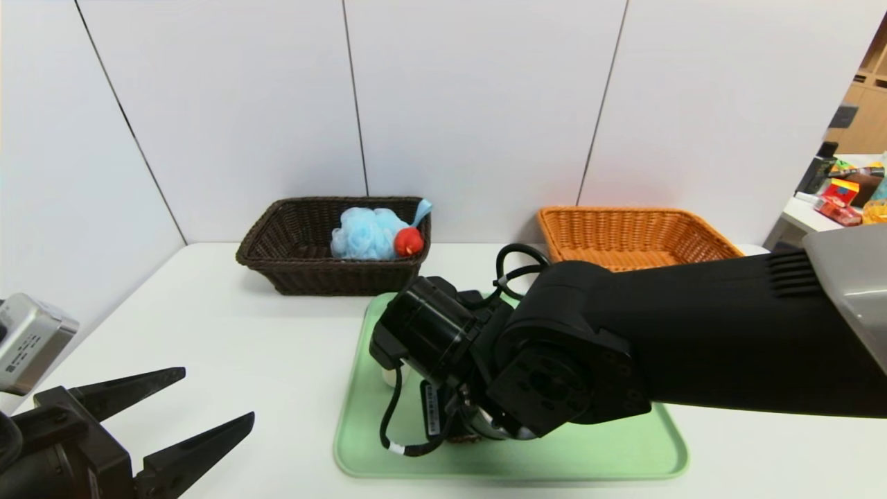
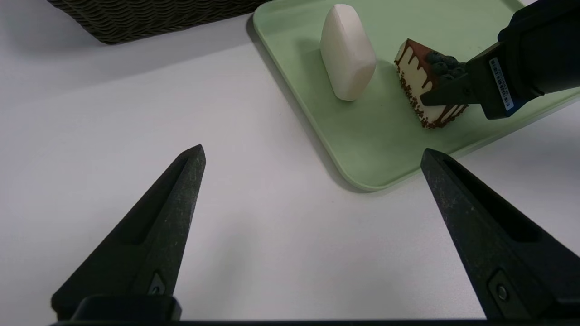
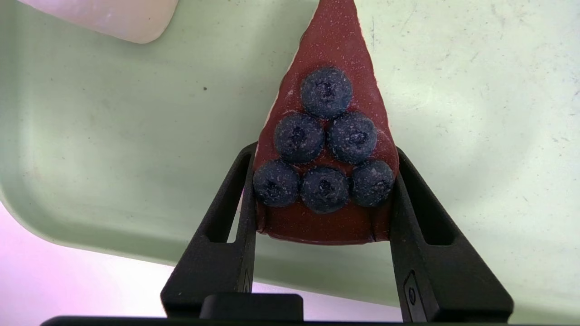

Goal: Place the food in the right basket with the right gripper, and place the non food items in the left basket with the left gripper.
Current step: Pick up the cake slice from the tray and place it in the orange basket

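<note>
Cake slice (image 3: 324,154): dark reddish-brown glaze, dripping over white sides, topped with six dark blue berries; brown crumbs are seen along the base. Soap bar (image 2: 346,52): plain white. Tray (image 1: 603,454): pale green. Left basket (image 1: 291,267): dark brown weave. Right basket (image 1: 624,232): orange-tan weave. Bath puff (image 1: 366,234): light blue. Duck toy (image 1: 409,241): red. Both grippers: black.

The black right arm reaches across the middle of the head view, wrist bent down, its black two-fingered right gripper (image 3: 324,181) closed against both flanks of what it holds. The black left gripper (image 1: 211,405) sits at lower left, fingers spread wide.
</note>
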{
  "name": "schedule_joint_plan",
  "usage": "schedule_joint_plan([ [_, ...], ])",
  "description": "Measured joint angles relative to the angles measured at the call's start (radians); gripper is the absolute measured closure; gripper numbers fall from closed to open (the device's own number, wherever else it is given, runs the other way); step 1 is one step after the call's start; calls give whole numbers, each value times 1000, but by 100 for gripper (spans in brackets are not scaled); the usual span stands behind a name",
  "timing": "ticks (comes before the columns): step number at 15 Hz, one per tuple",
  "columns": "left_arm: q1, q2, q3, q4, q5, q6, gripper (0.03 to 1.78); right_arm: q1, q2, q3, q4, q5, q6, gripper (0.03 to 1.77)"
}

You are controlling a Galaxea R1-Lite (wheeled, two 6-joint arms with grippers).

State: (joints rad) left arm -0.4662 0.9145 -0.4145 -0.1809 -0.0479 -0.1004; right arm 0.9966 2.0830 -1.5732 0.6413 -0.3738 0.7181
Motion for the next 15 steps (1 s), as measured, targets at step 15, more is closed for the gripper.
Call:
schedule_joint_plan([
  [15,0,4,0,0,-1,-1,12,-18,-136,-87,70,-30,-110,98],
])
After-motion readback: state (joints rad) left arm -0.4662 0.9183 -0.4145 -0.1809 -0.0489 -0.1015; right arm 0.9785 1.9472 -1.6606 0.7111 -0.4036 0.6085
